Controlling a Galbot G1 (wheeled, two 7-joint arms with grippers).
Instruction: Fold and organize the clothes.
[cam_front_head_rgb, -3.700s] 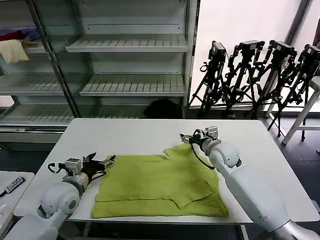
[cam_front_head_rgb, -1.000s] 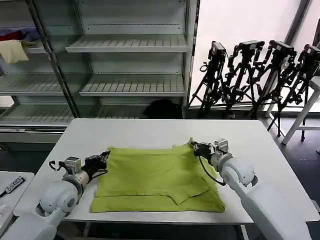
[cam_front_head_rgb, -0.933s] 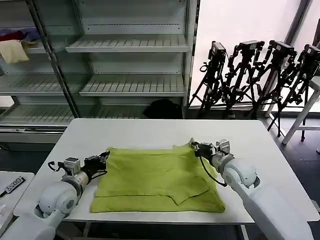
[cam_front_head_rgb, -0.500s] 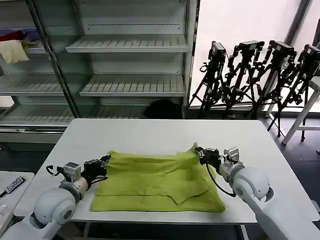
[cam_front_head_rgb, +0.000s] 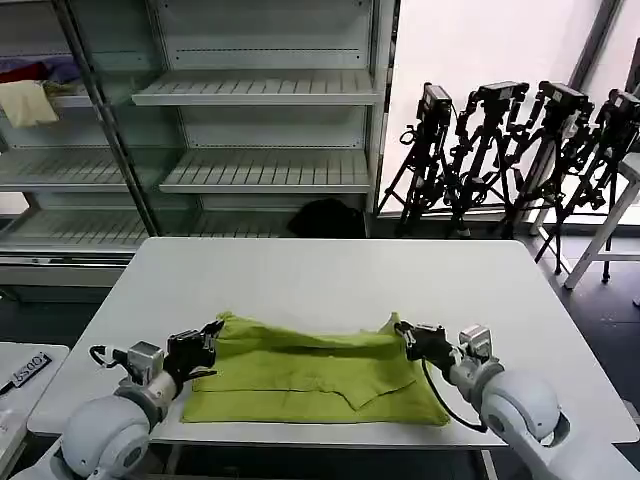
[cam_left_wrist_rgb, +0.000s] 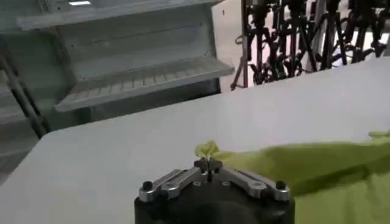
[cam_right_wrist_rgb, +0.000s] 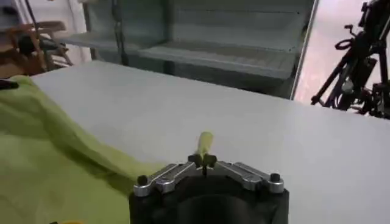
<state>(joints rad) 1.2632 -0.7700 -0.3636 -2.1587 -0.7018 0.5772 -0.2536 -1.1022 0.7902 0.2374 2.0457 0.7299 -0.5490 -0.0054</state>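
A lime-green T-shirt (cam_front_head_rgb: 310, 375) lies on the near half of a white table (cam_front_head_rgb: 330, 270). My left gripper (cam_front_head_rgb: 212, 335) is pinched closed on the shirt's far left corner, and my right gripper (cam_front_head_rgb: 405, 334) is pinched closed on its far right corner. Both lift that far edge above the rest of the shirt. Only a small tuft of fabric shows past each fingertip, so an uneven pull toward the near edge could let a corner slip, leaving a crooked fold.
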